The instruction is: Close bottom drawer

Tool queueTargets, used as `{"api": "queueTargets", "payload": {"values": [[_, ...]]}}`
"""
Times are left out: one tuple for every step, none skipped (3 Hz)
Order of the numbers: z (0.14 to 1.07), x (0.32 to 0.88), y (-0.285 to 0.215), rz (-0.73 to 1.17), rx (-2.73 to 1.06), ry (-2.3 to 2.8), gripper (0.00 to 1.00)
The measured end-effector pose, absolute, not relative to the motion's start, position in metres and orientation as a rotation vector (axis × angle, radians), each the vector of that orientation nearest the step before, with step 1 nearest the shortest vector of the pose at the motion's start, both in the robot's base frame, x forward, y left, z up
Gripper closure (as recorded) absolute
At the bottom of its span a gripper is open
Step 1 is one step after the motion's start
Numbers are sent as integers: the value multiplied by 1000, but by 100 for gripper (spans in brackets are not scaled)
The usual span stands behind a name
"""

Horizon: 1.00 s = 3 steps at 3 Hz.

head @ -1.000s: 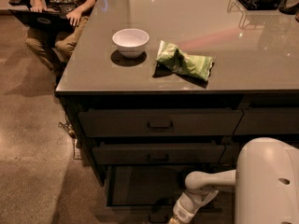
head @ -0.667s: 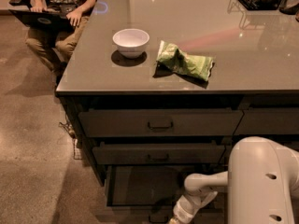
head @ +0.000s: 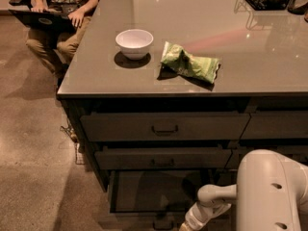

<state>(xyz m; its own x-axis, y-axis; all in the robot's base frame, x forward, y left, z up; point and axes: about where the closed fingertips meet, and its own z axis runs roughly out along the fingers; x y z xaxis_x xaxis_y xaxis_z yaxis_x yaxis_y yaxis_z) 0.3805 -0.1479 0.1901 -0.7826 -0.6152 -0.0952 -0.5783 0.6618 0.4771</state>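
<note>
Closing is not yet done: the bottom drawer (head: 144, 191) stands pulled well out, its inside bare to view, up and left of the gripper (head: 187, 224). The gripper hangs low at the drawer's front, just right of the handle (head: 163, 224); whether it is wide or narrow I cannot tell. The whole push inward is left to do.

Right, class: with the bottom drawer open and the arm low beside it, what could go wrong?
1. The gripper, at the frame's bottom edge, is right of the handle on the bottom drawer; an off-centre push might jam it.
2. The arm reaches low by the open drawer and could snag its corner.
</note>
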Motion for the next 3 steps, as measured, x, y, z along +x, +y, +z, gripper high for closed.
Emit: {"api": "queueTargets", "payload": {"values": [[179, 404, -158, -733, 981, -2908, 100], [173, 416, -159, -741, 973, -2953, 100], [170, 416, -156, -760, 971, -2953, 100]]}}
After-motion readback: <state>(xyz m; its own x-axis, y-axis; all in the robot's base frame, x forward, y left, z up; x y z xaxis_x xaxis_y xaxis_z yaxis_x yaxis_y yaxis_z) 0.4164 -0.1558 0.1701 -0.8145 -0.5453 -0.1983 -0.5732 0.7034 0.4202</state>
